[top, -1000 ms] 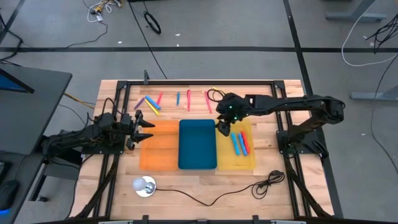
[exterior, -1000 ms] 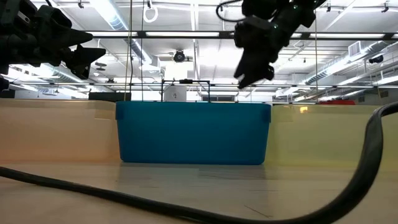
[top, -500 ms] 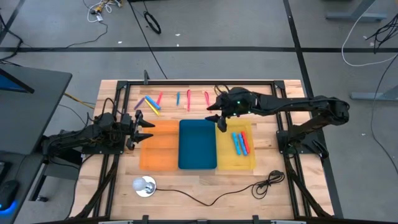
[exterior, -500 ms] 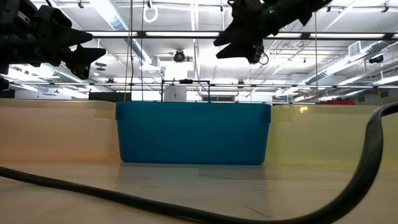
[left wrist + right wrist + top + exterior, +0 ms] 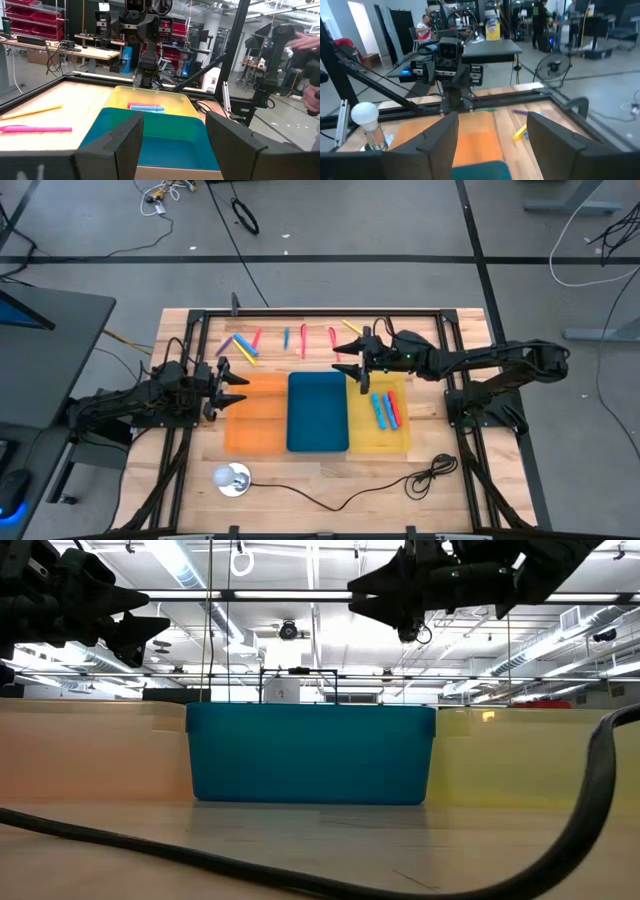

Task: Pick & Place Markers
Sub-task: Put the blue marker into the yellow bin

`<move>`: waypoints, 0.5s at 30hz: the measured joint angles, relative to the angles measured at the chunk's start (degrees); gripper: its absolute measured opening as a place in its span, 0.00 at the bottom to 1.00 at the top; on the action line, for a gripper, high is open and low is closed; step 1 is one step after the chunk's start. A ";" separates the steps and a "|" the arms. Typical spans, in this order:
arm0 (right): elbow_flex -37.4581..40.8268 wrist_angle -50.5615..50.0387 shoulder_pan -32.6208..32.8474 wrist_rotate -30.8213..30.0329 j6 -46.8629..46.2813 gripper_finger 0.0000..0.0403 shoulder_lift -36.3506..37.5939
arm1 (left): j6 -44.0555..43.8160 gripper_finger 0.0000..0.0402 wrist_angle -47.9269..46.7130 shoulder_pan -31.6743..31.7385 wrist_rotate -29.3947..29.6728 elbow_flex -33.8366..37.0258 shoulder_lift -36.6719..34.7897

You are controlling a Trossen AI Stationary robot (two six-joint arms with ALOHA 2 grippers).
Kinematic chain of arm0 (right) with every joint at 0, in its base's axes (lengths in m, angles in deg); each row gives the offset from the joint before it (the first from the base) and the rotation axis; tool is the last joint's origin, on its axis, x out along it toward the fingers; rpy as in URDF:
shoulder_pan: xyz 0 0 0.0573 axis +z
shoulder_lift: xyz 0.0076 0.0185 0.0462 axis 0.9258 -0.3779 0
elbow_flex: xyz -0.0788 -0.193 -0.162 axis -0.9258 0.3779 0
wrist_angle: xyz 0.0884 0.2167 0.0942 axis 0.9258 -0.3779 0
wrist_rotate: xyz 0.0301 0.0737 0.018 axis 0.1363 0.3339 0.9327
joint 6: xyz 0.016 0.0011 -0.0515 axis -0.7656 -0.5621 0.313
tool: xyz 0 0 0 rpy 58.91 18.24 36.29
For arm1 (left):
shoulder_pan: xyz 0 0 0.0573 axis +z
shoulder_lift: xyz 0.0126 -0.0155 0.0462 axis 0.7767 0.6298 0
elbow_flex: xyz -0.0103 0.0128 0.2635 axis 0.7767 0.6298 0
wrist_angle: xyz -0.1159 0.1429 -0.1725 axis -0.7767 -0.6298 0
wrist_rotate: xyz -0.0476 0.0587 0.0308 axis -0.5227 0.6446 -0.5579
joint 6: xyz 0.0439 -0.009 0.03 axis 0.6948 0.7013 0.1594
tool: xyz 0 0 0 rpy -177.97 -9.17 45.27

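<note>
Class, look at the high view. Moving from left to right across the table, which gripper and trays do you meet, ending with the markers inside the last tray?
Left gripper → orange tray → blue tray → yellow tray → light blue marker → blue marker → red marker.

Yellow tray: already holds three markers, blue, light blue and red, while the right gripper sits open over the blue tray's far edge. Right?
Right. The high view shows three markers, light blue, blue and red, in the yellow tray. The rest holds: the right gripper is open, above the blue tray's far edge.
</note>
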 joint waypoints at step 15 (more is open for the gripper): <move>-0.28 0.14 0.09 4.46 0.77 0.58 -0.04 | 0.02 0.55 0.00 0.01 0.00 0.01 -0.01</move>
